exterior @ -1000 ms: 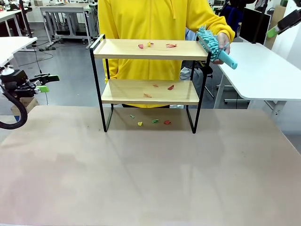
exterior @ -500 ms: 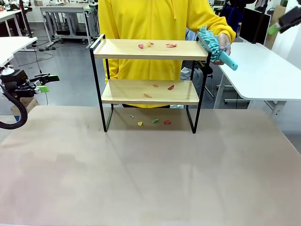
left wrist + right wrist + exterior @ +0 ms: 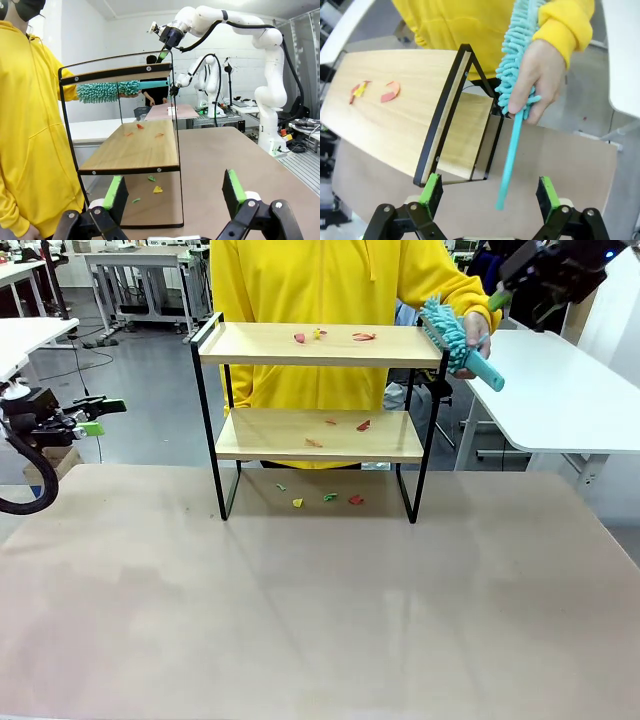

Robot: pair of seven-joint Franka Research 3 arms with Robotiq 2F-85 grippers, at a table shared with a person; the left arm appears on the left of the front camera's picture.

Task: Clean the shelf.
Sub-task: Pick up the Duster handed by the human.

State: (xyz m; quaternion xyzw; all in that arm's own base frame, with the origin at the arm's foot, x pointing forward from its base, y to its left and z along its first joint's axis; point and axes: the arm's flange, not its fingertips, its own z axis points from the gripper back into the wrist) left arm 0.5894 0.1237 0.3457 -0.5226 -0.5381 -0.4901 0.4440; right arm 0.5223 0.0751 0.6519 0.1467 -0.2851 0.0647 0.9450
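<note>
Right gripper (image 3: 488,194), its green-padded jaws spread wide and holding nothing, hangs high at the far right end of the small two-tier shelf of light wooden boards in a thin black metal frame (image 3: 410,115). It looks down on a person's hand (image 3: 532,75). That hand grips a teal, fluffy microfibre duster with a slim teal plastic handle (image 3: 520,45) just beside the shelf's raised end rail. The handle's free end points toward the space between the gripper's fingers, which are not closed on it.

From the front, the shelf (image 3: 260,343) stands upright on the far middle of the wide beige table (image 3: 320,620), directly before the person in a yellow hooded top (image 3: 320,280). The right gripper (image 3: 498,298) reaches in from the upper right, close to the hand (image 3: 472,335) and the duster (image 3: 455,335).

Small red, yellow and green paper scraps lie on the top board (image 3: 363,337), on the lower board (image 3: 363,425) and on the table beneath the shelf (image 3: 328,497).

At the table's left edge, well apart from the shelf, the left gripper (image 3: 103,415) waits with jaws fully parted and empty, facing the shelf (image 3: 135,150) end-on.
</note>
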